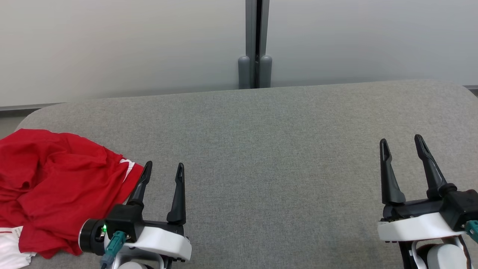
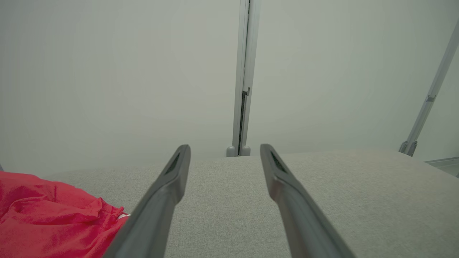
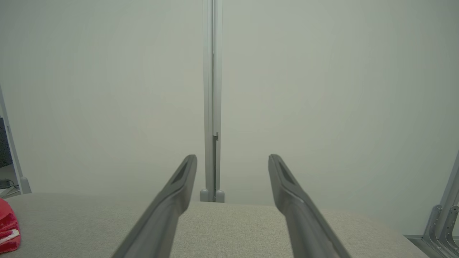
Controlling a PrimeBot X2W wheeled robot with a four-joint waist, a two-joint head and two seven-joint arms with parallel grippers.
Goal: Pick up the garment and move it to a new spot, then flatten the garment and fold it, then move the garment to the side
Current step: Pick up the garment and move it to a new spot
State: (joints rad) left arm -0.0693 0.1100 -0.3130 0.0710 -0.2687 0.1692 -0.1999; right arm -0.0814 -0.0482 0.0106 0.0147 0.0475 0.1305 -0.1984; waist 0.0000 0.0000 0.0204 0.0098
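Observation:
A crumpled red garment (image 1: 56, 186) with white trim lies in a heap at the left end of the grey padded table (image 1: 269, 157). In the left wrist view the garment (image 2: 46, 222) bunches up at the lower left, and in the right wrist view a small part of the garment (image 3: 8, 225) peeks in at the left edge. My left gripper (image 1: 164, 168) hovers just right of the heap, open and empty, its left finger close beside the cloth's edge. Far to the right, my right gripper (image 1: 401, 141) is open and empty above bare table.
Pale wall panels with a grey vertical post (image 1: 255, 45) stand behind the table's far edge. The table's rounded corners show at the far left and far right. A slanted metal frame (image 2: 426, 100) rises beyond the table's right end.

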